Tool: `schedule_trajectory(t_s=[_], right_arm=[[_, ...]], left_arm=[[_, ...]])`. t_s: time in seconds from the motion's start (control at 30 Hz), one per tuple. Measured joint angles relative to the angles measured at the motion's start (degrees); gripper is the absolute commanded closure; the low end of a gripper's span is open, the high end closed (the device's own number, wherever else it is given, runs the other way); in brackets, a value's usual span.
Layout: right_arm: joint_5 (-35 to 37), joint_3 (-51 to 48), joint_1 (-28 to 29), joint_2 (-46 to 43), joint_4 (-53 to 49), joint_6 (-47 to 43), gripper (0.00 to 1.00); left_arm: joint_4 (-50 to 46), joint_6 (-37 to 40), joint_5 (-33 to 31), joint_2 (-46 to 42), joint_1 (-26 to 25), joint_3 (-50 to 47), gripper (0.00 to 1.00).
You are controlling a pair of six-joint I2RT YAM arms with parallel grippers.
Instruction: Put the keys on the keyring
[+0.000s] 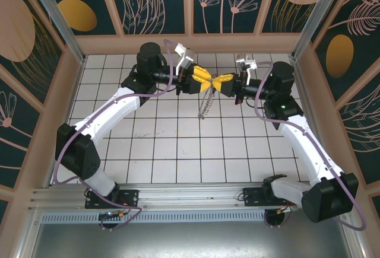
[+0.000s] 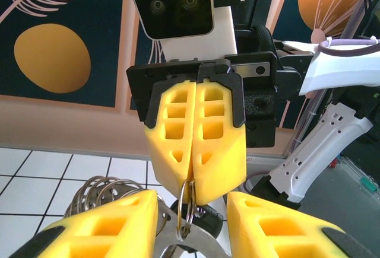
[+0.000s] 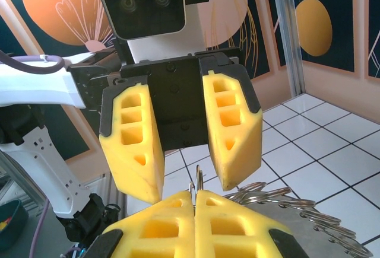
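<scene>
Where the two arms meet in the upper middle of the overhead view, the left pincer [image 1: 209,82] and the right pincer [image 1: 218,82] face each other tip to tip above the white tiled bench [image 1: 178,151]. The keyring [image 1: 205,107] hangs from that meeting point as a thin silvery strand, drooping toward the tiles just below and left of the yellow tips.

In the left wrist view, the right pincer stands at the centre of the frame. Its two yellow fingers [image 2: 175,133] are pressed flat together, clenched on a thin silvery ring [image 2: 185,203] of the keyring that pokes out under the tips. The left pincer's own fingers lie at the lower left and lower right of that frame. They are spread wide and released, with the right pincer's tips between them. A bunch of small metal rings [image 2: 98,188] fans out at the lower left, just beside the left-hand finger. A dark rounded shape [image 2: 206,213] sits just under the clenched tips; whether it is the key I cannot tell.

In the right wrist view, the closed pair fills the bottom centre, and the thin ring rises from the seam between the two fingers. The left pincer's fingers stand apart in mid-frame, and more small rings lie at the lower right over a flat grey piece [image 3: 309,234].
</scene>
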Motion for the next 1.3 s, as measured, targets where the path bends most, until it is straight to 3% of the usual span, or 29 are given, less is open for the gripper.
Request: schedule_trajectory(t_s=[0.2,0.37,0.47,0.6,0.93,1.3], right_arm=[[0.0,0.0,0.0,0.0,0.04,0.31,1.0],[0.07,0.0,0.0,0.07,0.07,0.39,1.0],[-0.02,0.0,-0.22,0.04,0.42,0.42,0.97],[0.28,-0.02,-0.59,0.04,1.05,0.98,0.76],[1.53,-6.25,-4.33,-4.85,9.86,8.41,0.59],[1.57,-9.14,-1.25,-4.87,17.2,13.35,0.54]], left_arm=[[0.0,-0.33,0.02,0.59,-0.59,0.0,0.7],[0.61,-0.74,-0.02,0.83,-0.72,0.07,1.0],[1.66,-1.42,-0.26,0.9,-0.57,0.07,1.0],[5.22,-3.5,-1.62,0.9,-0.85,-1.27,1.0],[13.86,-9.01,-5.16,-0.55,-1.42,-7.39,1.0],[18.75,-11.61,-6.25,-2.82,-1.44,-8.5,1.0]])
